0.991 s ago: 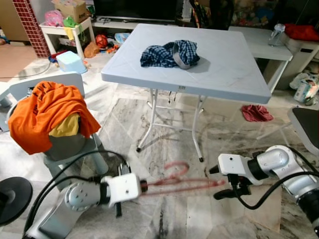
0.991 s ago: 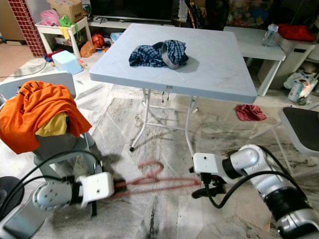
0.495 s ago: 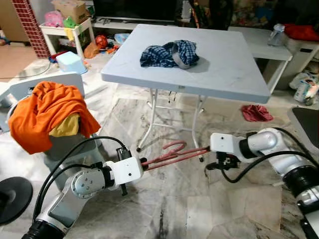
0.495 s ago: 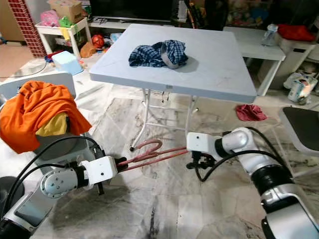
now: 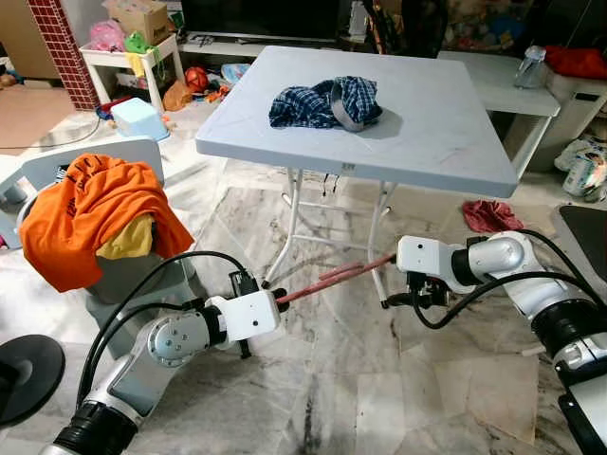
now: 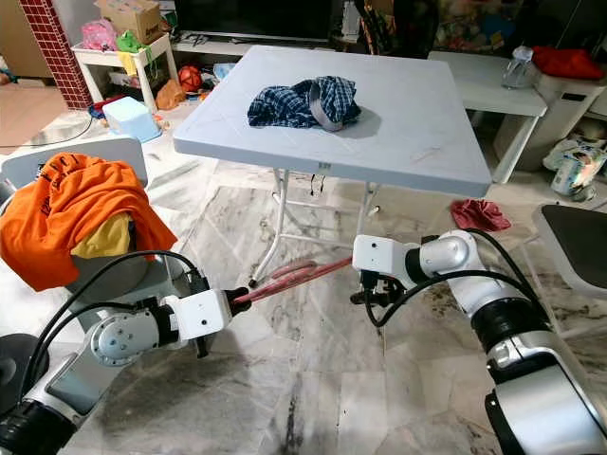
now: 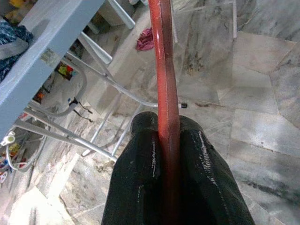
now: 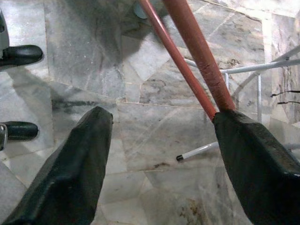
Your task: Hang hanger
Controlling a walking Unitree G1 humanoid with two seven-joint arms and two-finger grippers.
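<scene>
A thin red plastic hanger is held low above the marble floor, in front of the legs of the white square folding table. Its one end is clamped between the 2 closed fingers of the left gripper. The right gripper is seen at the other end, fingers spread wide, and 1 finger touches the hanger. A blue checked cloth is lying on the table.

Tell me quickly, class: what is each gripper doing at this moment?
Left gripper: shut on one end of the red hanger.
Right gripper: open, one finger touching the hanger's other end.
</scene>
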